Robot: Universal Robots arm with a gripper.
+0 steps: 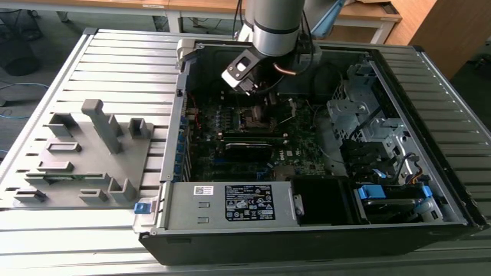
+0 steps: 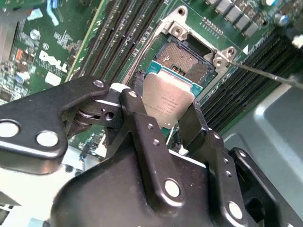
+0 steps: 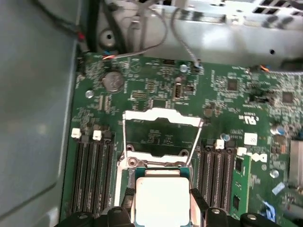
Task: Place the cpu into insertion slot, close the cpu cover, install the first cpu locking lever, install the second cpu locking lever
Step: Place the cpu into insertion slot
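My gripper (image 2: 163,111) is shut on the cpu (image 2: 165,92), a flat square chip with a dull silver top, gripped by two opposite edges between the black fingers (image 2: 137,118). The cpu (image 3: 162,191) hangs tilted just above the insertion slot (image 2: 184,59), whose dark pin field lies uncovered. The cpu cover (image 3: 161,116), a thin silver frame, stands swung open at the slot's far side. A thin locking lever (image 2: 265,73) juts out beside the slot. In the exterior view the arm (image 1: 275,29) reaches down into the open computer case over the slot (image 1: 253,118).
Black memory slots (image 3: 90,170) flank the slot on both sides, one holding a green stick (image 3: 238,179). Case walls (image 3: 33,118) stand close by. A power supply box (image 1: 238,204) and drive cage (image 1: 368,126) sit inside the case; a grey fixture (image 1: 84,155) lies at the exterior view's left.
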